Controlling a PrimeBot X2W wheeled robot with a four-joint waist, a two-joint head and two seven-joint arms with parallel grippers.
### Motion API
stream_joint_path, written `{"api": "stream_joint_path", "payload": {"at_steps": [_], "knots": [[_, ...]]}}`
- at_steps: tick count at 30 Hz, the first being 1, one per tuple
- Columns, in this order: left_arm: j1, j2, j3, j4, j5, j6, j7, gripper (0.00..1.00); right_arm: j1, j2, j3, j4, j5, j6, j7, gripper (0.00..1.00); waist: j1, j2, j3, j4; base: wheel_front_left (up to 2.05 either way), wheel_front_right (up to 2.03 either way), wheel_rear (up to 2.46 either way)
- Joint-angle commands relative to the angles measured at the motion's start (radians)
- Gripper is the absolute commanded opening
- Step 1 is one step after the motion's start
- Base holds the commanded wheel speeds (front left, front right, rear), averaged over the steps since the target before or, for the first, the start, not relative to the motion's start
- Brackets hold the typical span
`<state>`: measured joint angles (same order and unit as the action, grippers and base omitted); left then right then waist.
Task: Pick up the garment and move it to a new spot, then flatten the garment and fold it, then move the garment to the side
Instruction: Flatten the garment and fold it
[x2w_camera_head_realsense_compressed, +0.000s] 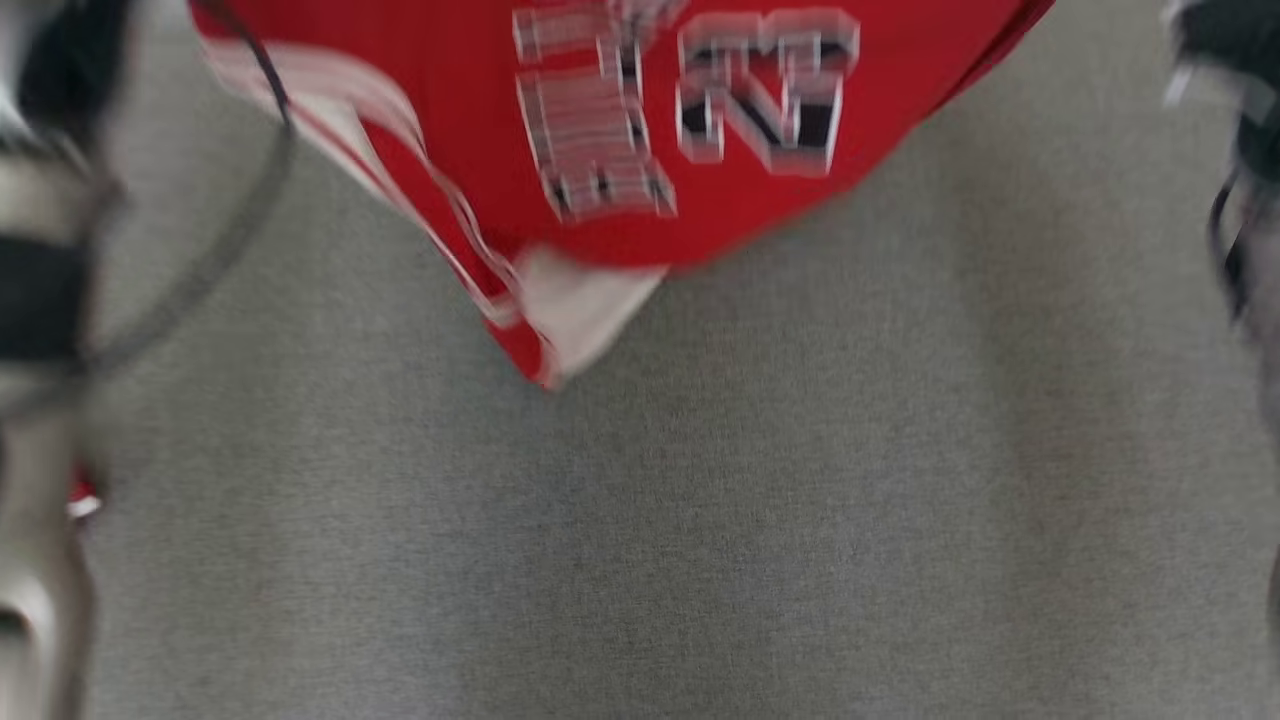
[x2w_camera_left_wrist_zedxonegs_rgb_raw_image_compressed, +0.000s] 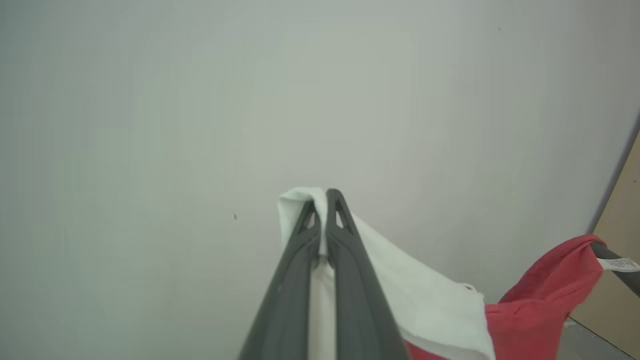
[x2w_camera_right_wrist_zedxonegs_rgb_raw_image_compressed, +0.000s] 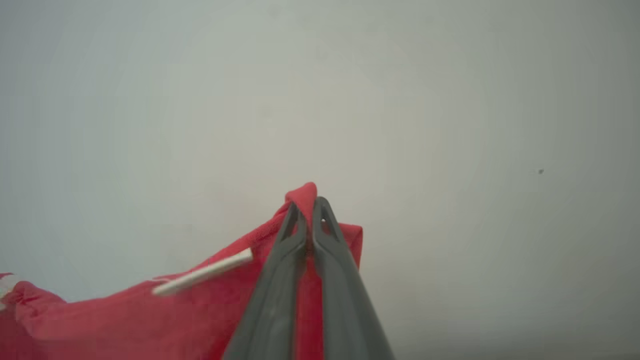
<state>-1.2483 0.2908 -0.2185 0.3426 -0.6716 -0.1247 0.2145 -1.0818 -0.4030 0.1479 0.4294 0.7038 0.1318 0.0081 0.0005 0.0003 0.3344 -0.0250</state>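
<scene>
The left fingers (x2w_camera_left_wrist_zedxonegs_rgb_raw_image_compressed: 345, 260) grasp a white corner of the garment (x2w_camera_head_realsense_compressed: 470, 80), the right fingers (x2w_camera_right_wrist_zedxonegs_rgb_raw_image_compressed: 330, 265) a red edge. Such small pinches might slip and drop it crumpled.

The garment (x2w_camera_head_realsense_compressed: 600, 200), a red jersey with white sleeve panels, striped trim and large black-edged white figures, hangs spread above the grey surface (x2w_camera_head_realsense_compressed: 700, 550), a white edge pinched in the left hand (x2w_camera_left_wrist_zedxonegs_rgb_raw_image_compressed: 322, 197), a red edge in the right hand (x2w_camera_right_wrist_zedxonegs_rgb_raw_image_compressed: 306, 204), its lowest corner drooping.
</scene>
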Motion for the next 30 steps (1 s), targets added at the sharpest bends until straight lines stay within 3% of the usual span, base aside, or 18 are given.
{"api": "stream_joint_path", "payload": {"at_steps": [1,3,8,15,20,26,30], "knots": [[-0.068,0.013,0.002,0.028,0.012,-0.006,-0.003,0.0,-0.064,0.009,0.004,0.015,0.005,-0.002,0.01,0.0,-0.0005,-0.0003,0.181,-0.039,0.0,0.0,0.0],[-0.234,0.031,-0.001,0.102,0.043,-0.007,-0.008,0.0,-0.21,0.031,-0.002,0.061,0.019,-0.002,0.031,0.0,-0.0005,-0.0003,0.231,-0.059,0.0,0.0,0.0],[-0.546,0.016,-0.029,0.265,0.088,-0.008,-0.056,0.0,-0.516,0.068,-0.009,0.197,-0.003,-0.002,0.038,0.0,-0.0005,-0.0003,0.315,-0.082,0.0,0.0,0.0],[-0.812,0.014,-0.104,0.446,0.107,-0.005,-0.135,0.0,-0.786,0.056,0.035,0.369,-0.114,-0.002,0.01,0.0,-0.0005,-0.0003,0.353,-0.081,0.0,0.0,0.0],[-0.909,0.014,-0.142,0.536,0.102,-0.005,-0.18,0.0,-0.898,0.044,0.068,0.46,-0.169,-0.002,-0.004,0.0,-0.0005,-0.0003,0.372,-0.077,0.0,0.0,0.0],[-0.925,0.002,-0.196,0.578,0.067,-0.005,-0.203,0.0,-0.948,0.049,0.082,0.523,-0.149,-0.002,-0.026,0.0,-0.0005,-0.0003,0.395,-0.065,0.0,0.0,0.0],[-0.859,-0.01,-0.218,0.569,-0.046,-0.005,-0.214,0.0,-0.906,0.045,0.128,0.51,-0.075,-0.002,-0.038,0.0,-0.0005,-0.0003,0.397,-0.063,0.0,0.0,0.0]]}}
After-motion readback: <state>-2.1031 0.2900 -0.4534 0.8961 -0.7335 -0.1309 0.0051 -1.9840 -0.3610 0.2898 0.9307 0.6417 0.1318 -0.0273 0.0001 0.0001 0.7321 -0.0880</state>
